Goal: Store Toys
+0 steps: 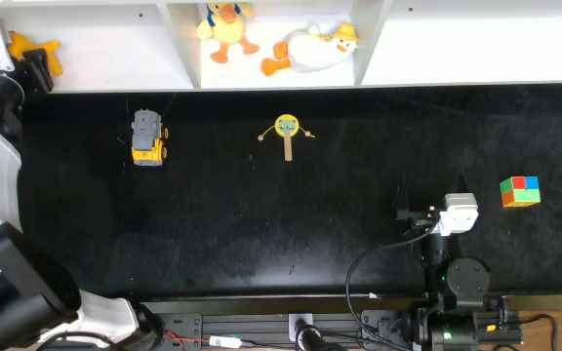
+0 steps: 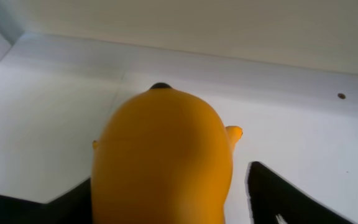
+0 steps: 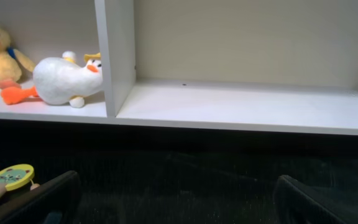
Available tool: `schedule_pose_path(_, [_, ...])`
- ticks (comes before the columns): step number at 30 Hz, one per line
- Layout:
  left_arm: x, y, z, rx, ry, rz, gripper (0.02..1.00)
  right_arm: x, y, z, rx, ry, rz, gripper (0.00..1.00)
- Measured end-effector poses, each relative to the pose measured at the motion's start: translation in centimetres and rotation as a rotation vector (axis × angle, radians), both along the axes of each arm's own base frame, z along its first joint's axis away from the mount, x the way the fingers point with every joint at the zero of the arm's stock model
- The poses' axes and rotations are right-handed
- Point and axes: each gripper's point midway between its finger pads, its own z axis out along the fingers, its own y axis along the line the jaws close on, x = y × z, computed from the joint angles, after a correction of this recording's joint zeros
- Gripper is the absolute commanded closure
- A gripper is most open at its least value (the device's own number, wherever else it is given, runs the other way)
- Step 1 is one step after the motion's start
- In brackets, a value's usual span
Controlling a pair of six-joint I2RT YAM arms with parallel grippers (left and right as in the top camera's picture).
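— Where is the orange toy [image 2: 160, 162]?

— Inside the left compartment of the shelf [image 1: 105, 58], at the left tool [image 2: 171, 177], close to that compartment's left wall. The tool is loose around it, not clamped on it, and the toy rests on the white floor.

— How should the placing be done?

— My judgement is to leave it on the floor, well behind the shelf's front lip so it can't tip out. Then draw straight back toward the desk's near edge. The side wall is near and the back wall is ahead, so no sideways swing inside.

— And the right tool [image 3: 179, 202]?

— Its jaws are wide apart and hold nothing. It's near the near-right corner of the desk [image 1: 359, 224], facing the right compartment.

— What remains on the desk?

— A toy truck [image 1: 147, 136] sits toward the far-left corner and a rattle drum [image 1: 287, 129] at the middle of the far edge. A colour cube [image 1: 520, 191] is by the right edge. They lie well apart, so each can be approached freely.

— And room in the shelf?

— The middle compartment holds a yellow duck [image 1: 227, 24] and a white goose [image 1: 310, 49] close together, so it's tighter. The right compartment looks roomiest.
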Motion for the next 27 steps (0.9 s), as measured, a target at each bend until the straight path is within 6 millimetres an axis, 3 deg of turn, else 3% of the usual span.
schedule_pose_path(1, [0.0,0.0,0.0,0.003,0.000,-0.002,0.020,0.0,0.0,0.0,0.000,0.000,0.000,0.005])
schedule_pose_path(15, [0.4,0.2,0.5,0.014,-0.024,-0.001,0.020,0.0,0.0,0.0,0.000,0.001,0.000,0.005])
schedule_pose_path(18, [-0.1,0.0,-0.3,-0.004,0.011,-0.001,0.020,0.0,0.0,0.0,0.000,0.000,0.000,0.005])
schedule_pose_path(22, [-1.4,-0.5,-1.7,-0.046,0.088,0.003,0.020,0.0,0.0,0.0,0.000,0.000,-0.001,0.005])
schedule_pose_path(27, [-4.9,-1.4,-2.0,-0.102,0.200,0.019,0.020,0.0,0.0,0.0,0.000,0.000,0.000,0.005])
